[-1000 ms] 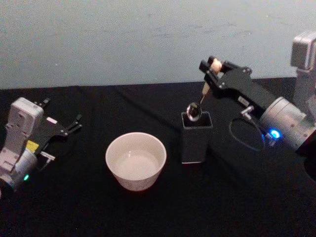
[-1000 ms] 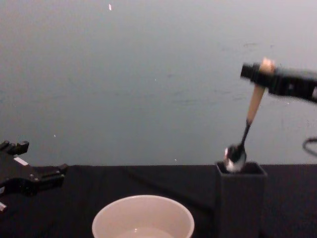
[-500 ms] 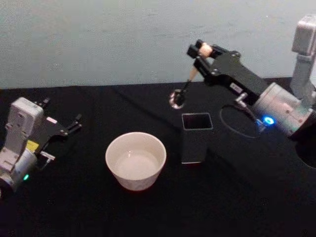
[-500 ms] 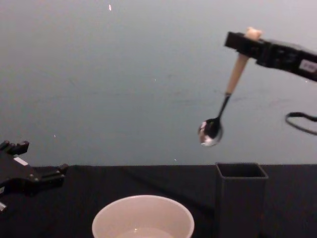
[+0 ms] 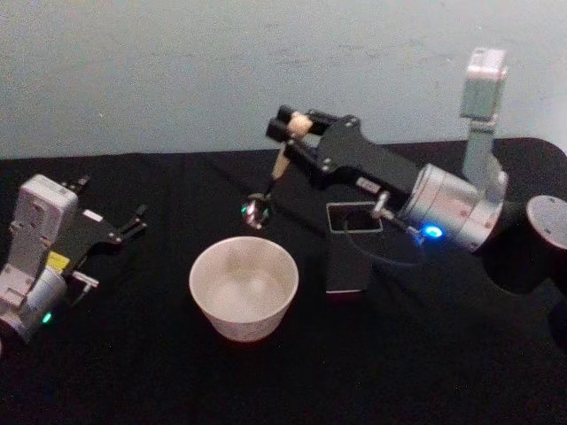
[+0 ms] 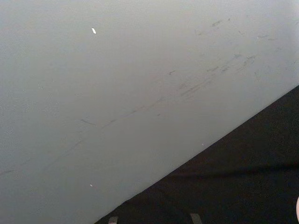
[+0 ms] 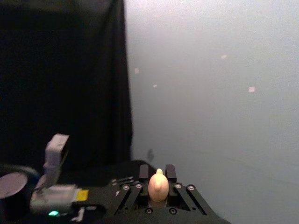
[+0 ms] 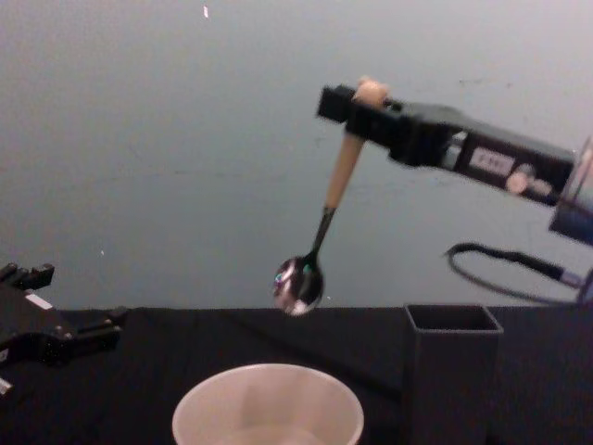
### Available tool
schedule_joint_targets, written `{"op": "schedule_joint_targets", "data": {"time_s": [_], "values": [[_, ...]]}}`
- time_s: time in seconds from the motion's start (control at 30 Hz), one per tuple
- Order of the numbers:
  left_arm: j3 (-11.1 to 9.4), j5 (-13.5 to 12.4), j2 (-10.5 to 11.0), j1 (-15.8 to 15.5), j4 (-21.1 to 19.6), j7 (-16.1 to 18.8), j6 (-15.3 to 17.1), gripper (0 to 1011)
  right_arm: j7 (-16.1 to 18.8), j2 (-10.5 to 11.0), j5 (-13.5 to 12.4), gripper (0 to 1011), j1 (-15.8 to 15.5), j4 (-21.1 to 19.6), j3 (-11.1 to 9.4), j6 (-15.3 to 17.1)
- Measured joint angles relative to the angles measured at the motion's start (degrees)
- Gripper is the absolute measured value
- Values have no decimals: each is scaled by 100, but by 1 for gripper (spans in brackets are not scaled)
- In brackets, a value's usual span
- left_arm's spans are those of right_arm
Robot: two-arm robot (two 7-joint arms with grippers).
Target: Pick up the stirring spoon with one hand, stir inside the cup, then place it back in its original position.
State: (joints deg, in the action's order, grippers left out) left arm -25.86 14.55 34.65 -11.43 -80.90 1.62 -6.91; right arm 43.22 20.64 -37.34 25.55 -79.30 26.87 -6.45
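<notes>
Cream-handled stirring spoon [image 8: 332,199] hung in the closed jaws of my right gripper [image 8: 357,102] above the cup [image 5: 239,323], left gripper [image 5: 111,202] parked open at left; I judged lowering into the cup came next.

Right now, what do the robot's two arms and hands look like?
The right hand is black and angular with a small white label, on a silver-grey cylindrical wrist with a blue light and a thin black cable. The left hand is black too, on a light grey boxy wrist bearing a yellow sticker and a green light.
</notes>
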Motion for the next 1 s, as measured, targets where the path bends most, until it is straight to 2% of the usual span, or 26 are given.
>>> {"op": "schedule_joint_targets", "data": {"time_s": [0.23,0.47,0.73,1.0], "values": [[0,0,0,0,0,0,0,1001,334,1,203,212,161,336,415,-193],[0,0,0,0,0,0,0,1001,366,-47,494,212,285,733,701,-456],[0,0,0,0,0,0,0,1001,315,-196,837,212,398,1172,826,-872],[0,0,0,0,0,0,0,1001,232,-405,1057,212,445,1533,829,-1189]]}}
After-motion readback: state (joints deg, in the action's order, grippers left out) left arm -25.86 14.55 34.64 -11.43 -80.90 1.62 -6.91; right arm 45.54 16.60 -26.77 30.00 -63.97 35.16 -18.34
